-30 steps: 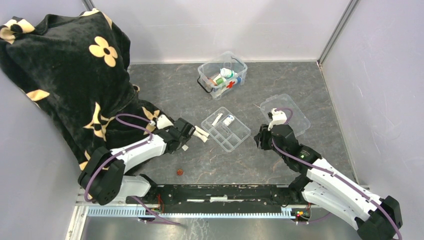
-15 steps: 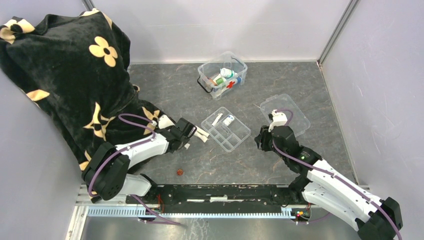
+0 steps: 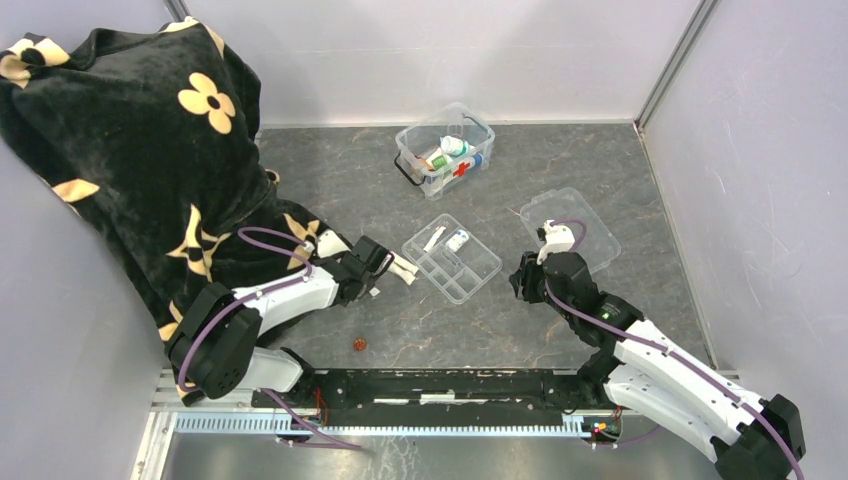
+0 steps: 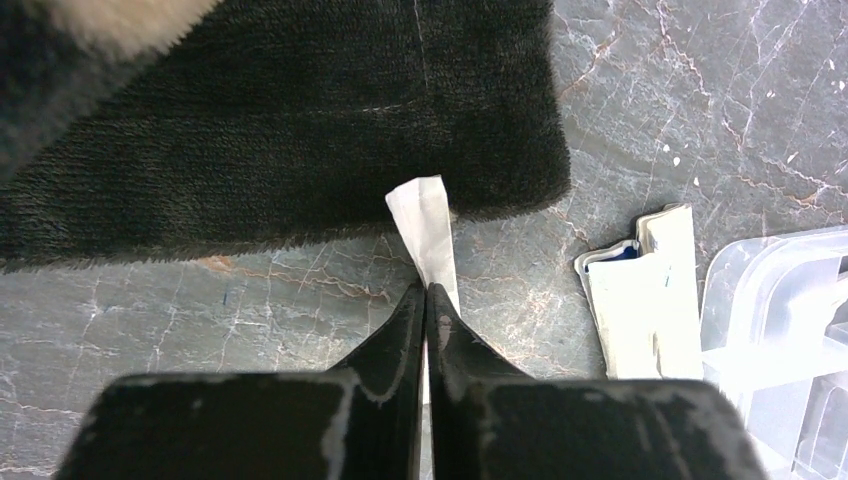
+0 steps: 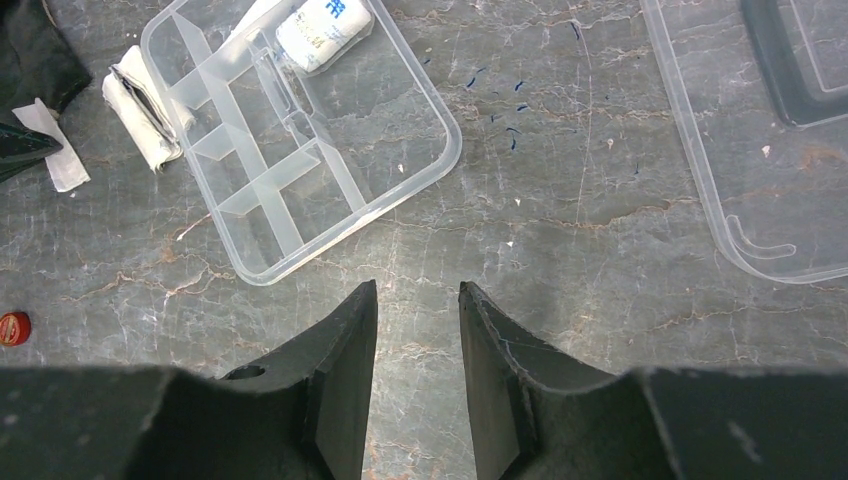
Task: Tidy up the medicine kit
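Note:
The medicine kit (image 3: 445, 150), a clear box with a red cross, stands open at the back of the table with several items inside. My left gripper (image 4: 427, 288) is shut on a small white paper strip (image 4: 425, 215) that lies at the edge of the black blanket (image 4: 270, 110). From above, the left gripper (image 3: 372, 285) is left of the divided tray (image 3: 470, 275). A white packet (image 4: 645, 290) lies between the strip and the tray. My right gripper (image 5: 418, 290) hovers open over bare table, right of the tray, holding nothing.
The divided tray (image 5: 390, 120) holds a small white roll (image 5: 322, 30) and a thin white piece. A flat clear lid (image 3: 570, 228) lies right of it. A small red round object (image 3: 359, 344) sits near the arm bases. The flowered black blanket (image 3: 130, 130) covers the left side.
My left gripper's jaws have closed onto the white paper strip. The right arm has not moved.

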